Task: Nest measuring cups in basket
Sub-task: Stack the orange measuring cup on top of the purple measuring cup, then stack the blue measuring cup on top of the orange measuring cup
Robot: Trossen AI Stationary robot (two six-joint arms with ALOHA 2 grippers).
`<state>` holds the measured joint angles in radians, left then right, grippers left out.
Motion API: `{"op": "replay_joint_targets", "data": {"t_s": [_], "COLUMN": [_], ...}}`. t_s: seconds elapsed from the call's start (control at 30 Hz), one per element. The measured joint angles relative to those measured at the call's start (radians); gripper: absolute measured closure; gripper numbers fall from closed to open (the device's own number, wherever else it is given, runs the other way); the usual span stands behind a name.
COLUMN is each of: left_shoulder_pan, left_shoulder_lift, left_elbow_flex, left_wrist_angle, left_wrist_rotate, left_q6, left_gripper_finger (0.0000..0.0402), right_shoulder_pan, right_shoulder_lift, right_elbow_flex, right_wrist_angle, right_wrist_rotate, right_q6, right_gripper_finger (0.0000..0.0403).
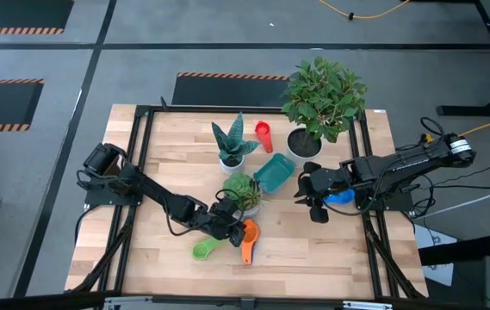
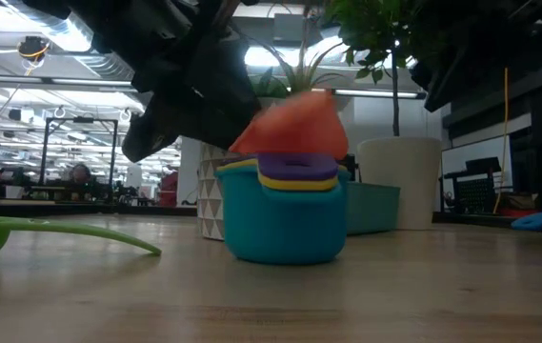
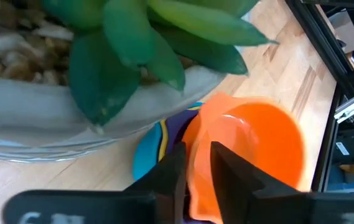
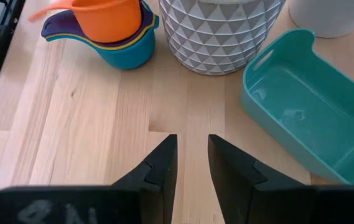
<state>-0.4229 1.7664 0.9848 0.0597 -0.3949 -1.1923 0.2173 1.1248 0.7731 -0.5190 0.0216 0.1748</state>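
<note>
Beside the patterned succulent pot, the left end effector sits over a stack of measuring cups. Its two fingers straddle the rim of the orange cup, a narrow gap between them; whether they pinch the rim or merely flank it cannot be told. The orange cup tilts atop the stack, above purple, yellow and light blue cups, the light blue one lowest and resting on the wooden surface. A green cup lies on the surface just beyond the left end effector, toward the near edge, apart from the stack. A red cup lies well apart, between two potted plants. The teal basket rests between the two end effectors, just ahead of the right one, and holds no cups. The right end effector hovers well above bare wood, fingers slightly parted and gripping nothing. A blue cup lies just beside the right arm.
</note>
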Motion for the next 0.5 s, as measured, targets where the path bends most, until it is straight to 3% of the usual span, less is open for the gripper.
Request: {"op": "replay_joint_targets", "data": {"t_s": [0.5], "left_shoulder_pan": [0.003], "left_shoulder_lift": [-0.048], "left_elbow_flex": [0.002], "left_wrist_angle": [0.0], "left_wrist_rotate": [0.065], "left_q6": [0.03], "left_gripper_finger": [0.0315], "right_shoulder_pan": [0.0], "right_shoulder_lift": [0.0], "right_elbow_flex": [0.0], "right_wrist_angle": [-0.003], "right_wrist_rotate": [-0.027], "right_q6": [-0.001], "right_gripper_finger": [0.0308]}}
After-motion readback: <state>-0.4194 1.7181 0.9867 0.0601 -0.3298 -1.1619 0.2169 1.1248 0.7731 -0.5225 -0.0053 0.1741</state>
